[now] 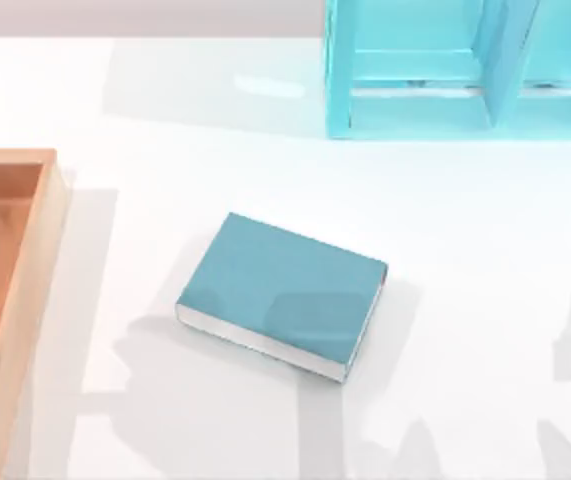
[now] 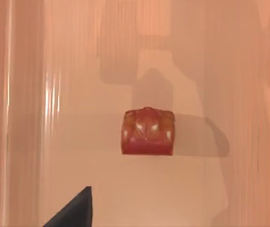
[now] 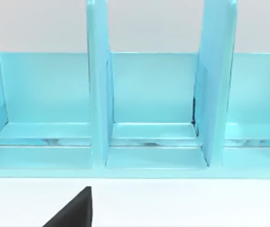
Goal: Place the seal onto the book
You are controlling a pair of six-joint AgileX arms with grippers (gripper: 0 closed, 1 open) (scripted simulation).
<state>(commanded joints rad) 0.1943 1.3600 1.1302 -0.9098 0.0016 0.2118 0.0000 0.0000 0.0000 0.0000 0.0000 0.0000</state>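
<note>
Looking down from the top view, the book [image 1: 283, 292] lies flat near the middle of the table [image 1: 485, 250], teal cover up, turned at an angle with its white page edges toward the near side. A wooden tray [image 1: 53, 215] sits at the table's left edge, and a light-blue shelf unit [image 1: 340, 90] stands at the far side toward the right. Shadows of the arms fall across the near part of the table.

The left wrist view looks into the wooden tray's pale orange floor, where the seal [image 2: 147, 132] stands alone, its dark red rounded top facing the camera. A dark fingertip [image 2: 75, 210] of the left gripper juts in, apart from the seal; whether that gripper is open or closed I cannot tell. Nothing holds the seal yet, so I judge the pick has not begun.

The right wrist view faces the shelf unit's compartments, with one dark fingertip [image 3: 75, 210] at the edge; that gripper's state cannot be told either, and the right arm seems idle.

Risks from here: the seal is small and rounded on top, so an off-centre pinch could tip it. The tray wall may foul the descending fingers. On release, a tilted seal could topple off the book's cover.
</note>
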